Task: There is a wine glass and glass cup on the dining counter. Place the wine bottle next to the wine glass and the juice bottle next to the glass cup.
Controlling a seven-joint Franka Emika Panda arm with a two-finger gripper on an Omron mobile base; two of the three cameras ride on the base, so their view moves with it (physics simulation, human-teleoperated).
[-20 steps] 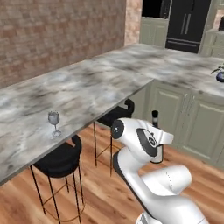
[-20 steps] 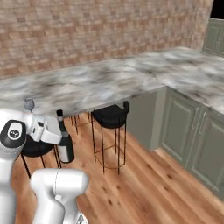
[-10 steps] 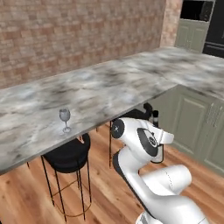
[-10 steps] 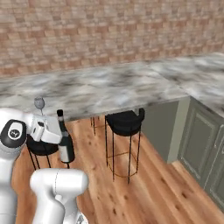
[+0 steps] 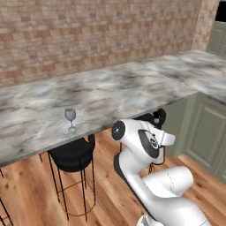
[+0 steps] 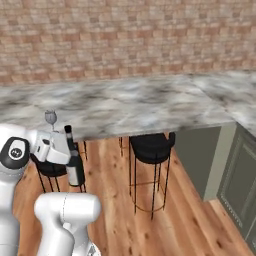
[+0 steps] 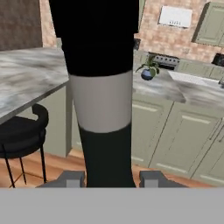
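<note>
Carrying the wine bottle (image 6: 74, 162) clamped upright in the gripper (image 7: 109, 177), short of the dining counter (image 6: 145, 102); next, bringing it forward and setting it beside the wine glass (image 6: 50, 119) ahead

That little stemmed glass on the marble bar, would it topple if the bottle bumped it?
Probably. The wine glass stands on a thin stem over a small foot, so it looks easy to tip. It also seems fragile, and once down on the dining counter its round bowl might roll.
</note>
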